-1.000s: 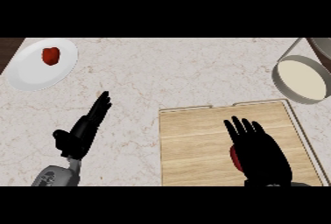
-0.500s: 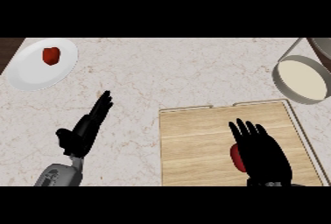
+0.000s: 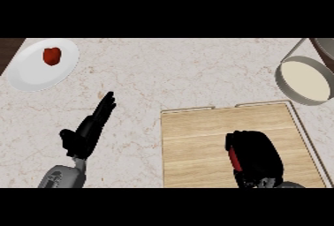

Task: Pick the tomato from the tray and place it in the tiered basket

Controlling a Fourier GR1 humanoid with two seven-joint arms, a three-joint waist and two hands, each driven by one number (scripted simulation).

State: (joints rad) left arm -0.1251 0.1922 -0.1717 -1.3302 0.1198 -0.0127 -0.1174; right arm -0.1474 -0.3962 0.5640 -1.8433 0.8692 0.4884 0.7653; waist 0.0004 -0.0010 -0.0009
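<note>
Spreading across the whole view, the pale marbled stone surface point(image 3: 169, 75) carries everything else. Largest on it is the rectangular light wooden tray point(image 3: 195, 145), which serves as the landmark: it lies toward the lower right of the view, its far edge showing two shallow notches.

Beyond the tray's far right corner, close by it, stands the round grey-rimmed tiered basket point(image 3: 304, 81) with a cream-coloured floor, partly cut by the view's right edge. Far off past the tray's far left corner, near the surface's own corner, sits a round white plate point(image 3: 32, 73) with a small dark red piece of food point(image 3: 51, 56) on it.

Left of the tray, over bare surface, the black left robot hand point(image 3: 88, 130) rests open, fingers straight and together, pointing away from the robot and slightly toward the tray, thumb out to the side.

Over the tray's near right part, the black right robot hand point(image 3: 256, 155) is curled down with its fingers bent round the red tomato point(image 3: 234, 159). Only a narrow red strip of the tomato shows, at the hand's left side, pressed against the palm and fingers; the rest is hidden beneath the hand. The tomato is within the tray's bounds; whether it rests on the wood or is lifted cannot be told.
</note>
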